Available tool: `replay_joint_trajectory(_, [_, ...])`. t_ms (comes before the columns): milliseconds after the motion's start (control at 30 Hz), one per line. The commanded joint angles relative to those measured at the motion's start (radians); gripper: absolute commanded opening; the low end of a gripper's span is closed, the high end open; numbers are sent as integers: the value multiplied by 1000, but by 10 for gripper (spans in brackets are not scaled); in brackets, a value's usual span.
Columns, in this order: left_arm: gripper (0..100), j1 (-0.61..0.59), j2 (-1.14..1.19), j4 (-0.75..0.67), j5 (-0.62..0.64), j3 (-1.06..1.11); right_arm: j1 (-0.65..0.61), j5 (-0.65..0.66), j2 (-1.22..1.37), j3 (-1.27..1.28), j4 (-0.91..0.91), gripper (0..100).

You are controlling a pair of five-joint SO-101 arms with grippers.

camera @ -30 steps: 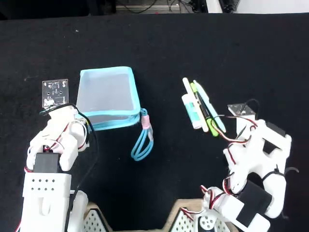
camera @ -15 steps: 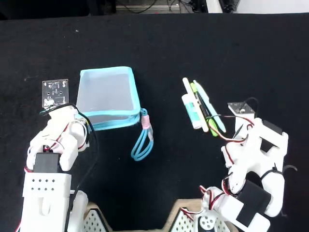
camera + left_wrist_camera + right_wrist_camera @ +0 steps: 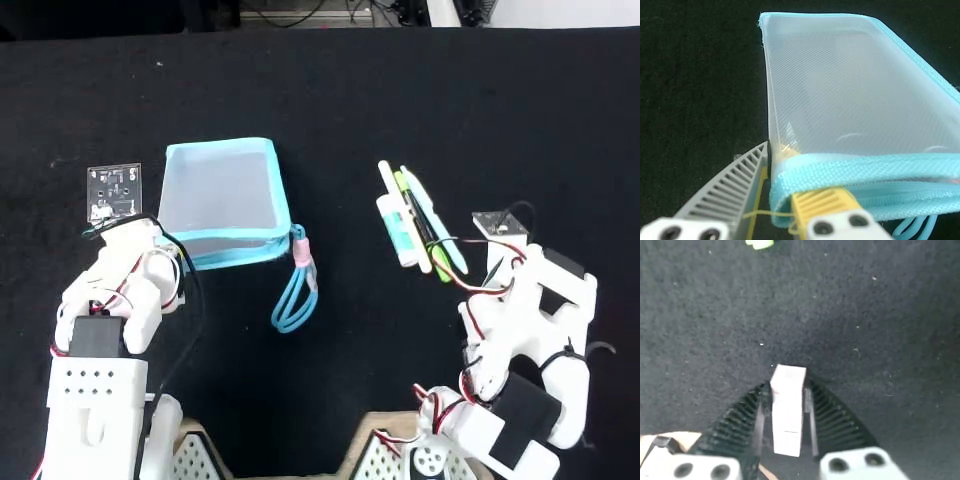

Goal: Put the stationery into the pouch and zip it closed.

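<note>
Left end effector [image 3: 785, 185] is clamped on the pouch [image 3: 220, 195] at its zip-edge corner, likely anchoring it for loading. Right end effector [image 3: 786, 387] pinches a white eraser [image 3: 787, 415] over the worktop [image 3: 400, 100]. The pens [image 3: 420, 220] wait alongside, apart from the pouch.

white plastic arms [image 3: 100, 340] with black motors, red-and-black cables, and ribbed pincer fingers [image 3: 735, 180].

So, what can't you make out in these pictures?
How many pens: they overlap in the high view.
The green item: cut off by the right wrist view's edge.
</note>
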Motion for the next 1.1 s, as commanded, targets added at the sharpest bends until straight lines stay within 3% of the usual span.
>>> replay_joint_trajectory(0, [30, -1, -2, -6, 8, -5, -9, -9, -44, -87, 43, 21])
replay_joint_trajectory(300, [30, -1, -2, -8, 8, -5, -18, -72, -50, -381, 324, 10])
replay_joint_trajectory(600, [30, -1, -2, -14, 8, -4, -43, -68, -54, -440, 365, 11])
replay_joint_trajectory(867, [30, -1, -2, -14, 8, -4, -218, -164, -381, -392, 367, 11])
replay_joint_trajectory(1067, [30, -1, -2, -14, 8, -4, -489, -371, -791, -335, 365, 11])
